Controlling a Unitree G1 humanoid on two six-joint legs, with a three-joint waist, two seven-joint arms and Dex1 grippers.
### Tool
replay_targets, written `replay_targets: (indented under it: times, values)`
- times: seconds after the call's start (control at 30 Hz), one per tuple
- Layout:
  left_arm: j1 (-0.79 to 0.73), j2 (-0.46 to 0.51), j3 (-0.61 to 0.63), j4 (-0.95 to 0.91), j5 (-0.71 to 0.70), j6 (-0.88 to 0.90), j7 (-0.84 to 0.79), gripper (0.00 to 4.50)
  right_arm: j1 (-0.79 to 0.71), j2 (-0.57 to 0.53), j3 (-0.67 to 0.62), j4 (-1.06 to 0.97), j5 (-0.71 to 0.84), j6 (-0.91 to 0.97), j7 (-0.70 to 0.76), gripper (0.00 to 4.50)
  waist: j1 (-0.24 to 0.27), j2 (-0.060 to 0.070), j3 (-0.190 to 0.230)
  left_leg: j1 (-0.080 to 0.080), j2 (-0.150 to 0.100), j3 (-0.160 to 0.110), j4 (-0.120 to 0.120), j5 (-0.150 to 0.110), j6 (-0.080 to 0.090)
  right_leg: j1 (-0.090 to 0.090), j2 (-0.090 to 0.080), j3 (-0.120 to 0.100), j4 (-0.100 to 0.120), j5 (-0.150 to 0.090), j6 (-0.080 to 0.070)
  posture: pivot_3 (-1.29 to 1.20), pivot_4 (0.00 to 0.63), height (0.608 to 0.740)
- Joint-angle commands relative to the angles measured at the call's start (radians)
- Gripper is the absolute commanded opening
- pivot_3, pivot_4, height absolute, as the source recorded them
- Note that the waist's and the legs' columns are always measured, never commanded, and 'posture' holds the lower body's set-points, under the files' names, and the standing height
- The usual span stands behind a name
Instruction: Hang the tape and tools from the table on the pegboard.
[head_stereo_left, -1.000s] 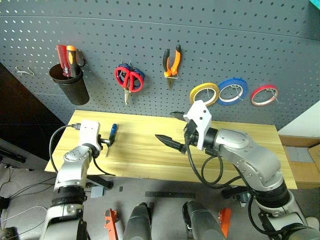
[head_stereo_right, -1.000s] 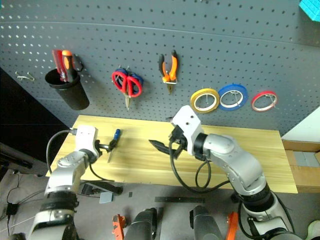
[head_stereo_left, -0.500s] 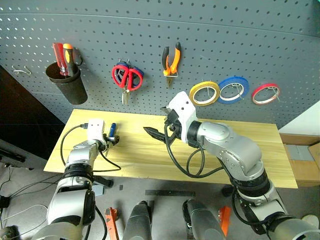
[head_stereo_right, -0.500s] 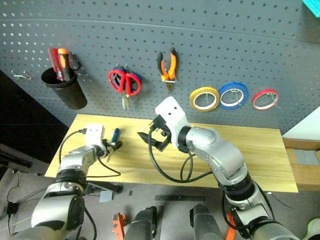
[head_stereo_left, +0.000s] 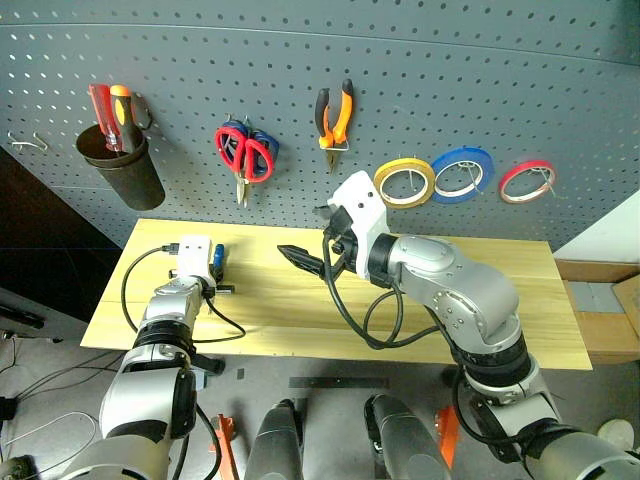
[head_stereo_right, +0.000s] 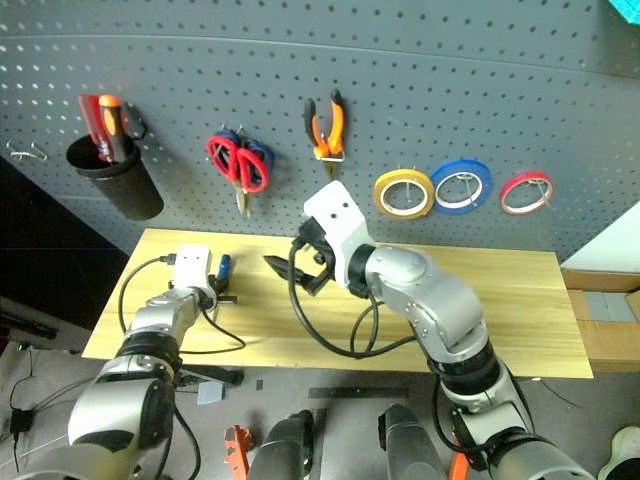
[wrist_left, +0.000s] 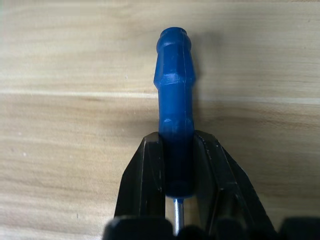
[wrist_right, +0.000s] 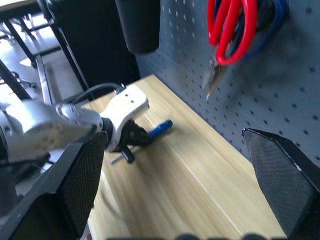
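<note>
The dark grey pegboard (head_stereo_left: 420, 90) spans the back, above the light wooden tabletop (head_stereo_left: 420, 330). The right arm reaches across the middle of the tabletop from the right, forearm roughly level, its right gripper (head_stereo_left: 312, 256) held in the air above the wood with the jaws spread wide and nothing between them. The left arm is stretched forward and angled down at the tabletop's left end; its left gripper (wrist_left: 176, 165) has the jaws clamped on the blue-handled screwdriver (wrist_left: 174, 105), which lies on the wood. The left wrist view adds the detail: both fingers (wrist_left: 150, 170) press the lower part of the handle, the bare metal shaft showing just below the grip.

On the pegboard hang a black cup (head_stereo_left: 122, 175) with red and orange screwdrivers (head_stereo_left: 110, 105), red-handled scissors (head_stereo_left: 238, 152) (a blue pair sits behind them), orange-and-black pliers (head_stereo_left: 333, 117), then the yellowish tape (head_stereo_left: 405, 183), a blue tape ring (head_stereo_left: 461, 173) and a red tape ring (head_stereo_left: 527, 180).
</note>
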Motion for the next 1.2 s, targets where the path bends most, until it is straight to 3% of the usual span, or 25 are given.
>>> replay_targets:
  times: [0.03, 0.37, 0.5, 0.6, 0.8, 1.0, 1.2]
  values:
    - [0.074, 0.001, 0.008, -0.166, 0.003, -0.061, 0.026, 0.45, -0.008, -0.012, -0.013, -0.020, 0.008, -0.019, 0.019, 4.50, 0.000, 0.000, 0.000, 0.000, 0.000, 0.000, -0.001, 0.000, 0.000, 0.000, 0.000, 0.000, 0.000, 0.000, 0.000, -0.09, 0.284, 0.740]
    - [0.541, -0.042, 0.082, -0.933, -0.004, -0.241, 0.104, 0.45, 0.031, -0.125, -0.022, -0.129, 0.079, -0.083, 0.173, 4.50, 0.000, 0.000, 0.001, -0.002, 0.002, 0.005, -0.008, 0.000, 0.000, -0.007, -0.009, 0.004, -0.001, -0.001, 0.000, -0.09, 0.280, 0.740]
    - [0.598, -0.054, 0.089, -1.113, 0.015, -0.290, 0.117, 0.45, 0.030, -0.154, -0.008, -0.122, 0.068, -0.165, 0.225, 4.50, 0.004, 0.000, 0.001, -0.002, 0.000, 0.004, -0.008, 0.000, 0.000, -0.006, -0.008, 0.003, -0.001, -0.001, 0.000, -0.06, 0.263, 0.740]
    - [0.560, -0.021, 0.105, -1.184, 0.038, -0.316, 0.117, 0.45, 0.023, -0.171, 0.000, -0.104, 0.070, -0.219, 0.279, 4.50, 0.008, 0.000, 0.000, 0.000, -0.002, 0.004, -0.007, 0.000, 0.000, -0.004, -0.006, 0.002, -0.001, 0.000, 0.000, -0.05, 0.251, 0.740]
    - [0.326, 0.091, 0.146, -1.122, 0.054, -0.379, 0.114, 0.45, -0.004, -0.171, -0.008, -0.070, 0.099, -0.227, 0.330, 4.50, 0.018, 0.000, 0.000, -0.001, -0.002, 0.004, -0.008, 0.000, 0.000, -0.005, -0.004, 0.001, -0.001, 0.000, 0.000, -0.03, 0.229, 0.740]
    - [0.025, 0.179, 0.158, -0.877, 0.045, -0.490, 0.120, 0.45, -0.026, -0.166, -0.003, -0.037, 0.075, -0.255, 0.319, 4.50, 0.023, -0.001, 0.000, -0.002, -0.003, 0.005, -0.008, 0.000, 0.000, -0.005, -0.005, 0.001, -0.001, 0.000, 0.000, -0.05, 0.220, 0.740]
    - [-0.107, 0.197, 0.156, -0.627, 0.050, -0.624, 0.127, 0.45, -0.035, -0.157, -0.001, -0.031, 0.066, -0.257, 0.307, 4.50, 0.023, -0.001, 0.000, -0.002, -0.002, 0.006, -0.008, 0.000, 0.000, -0.006, -0.005, 0.000, -0.001, 0.000, 0.000, -0.07, 0.218, 0.740]
